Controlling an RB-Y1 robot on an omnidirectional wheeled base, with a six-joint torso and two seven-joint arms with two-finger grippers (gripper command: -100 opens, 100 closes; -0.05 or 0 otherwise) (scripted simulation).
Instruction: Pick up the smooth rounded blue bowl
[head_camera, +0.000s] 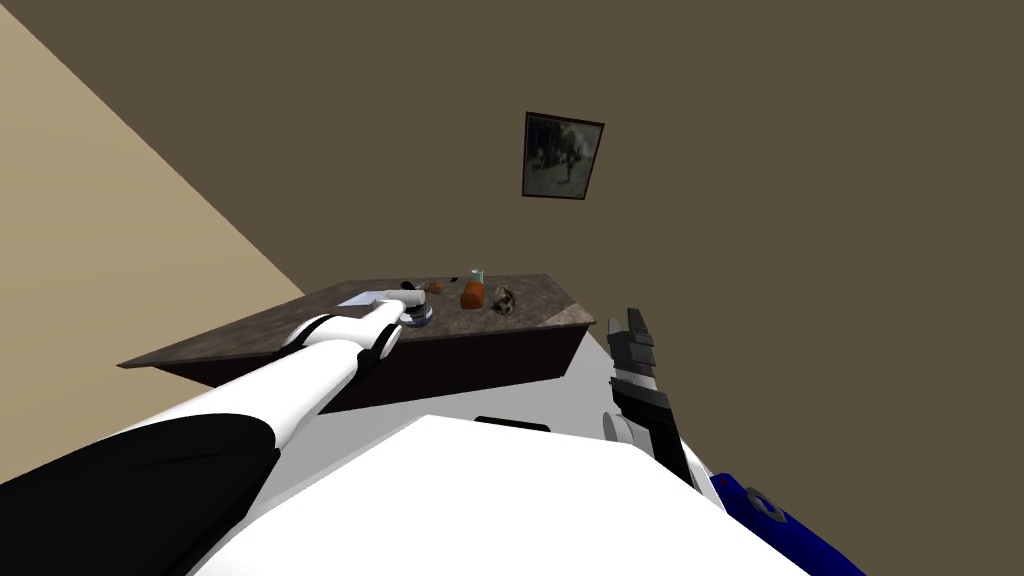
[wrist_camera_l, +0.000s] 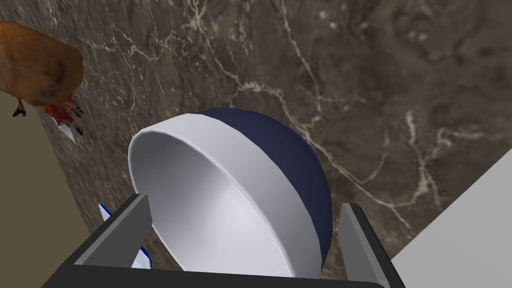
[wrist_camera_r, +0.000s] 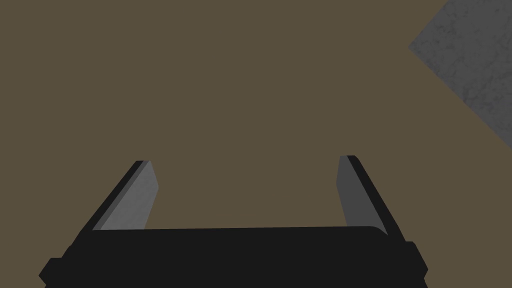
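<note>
On a dark table at centre of the head view, topped in brown stone veined with white. Near its front edge, among small clutter: the bowl, straddled by the left gripper, fingers spread apart, one on each side, a sliver of gap at the blue flank, so not clamped. Smooth and round, half a ball: dark navy outside, a broad white band under the rim, plain white within. No long axis; mouth turned toward the gripper's body and toward one finger. Beyond the bowl, bare veined stone, open for moving. Out past one finger, an orange-brown lumpy thing by a table edge; past the other, the corner of a flat white sheet. Right of centre in the head view: the right gripper, off the table, blades held wide in its wrist view.
</note>
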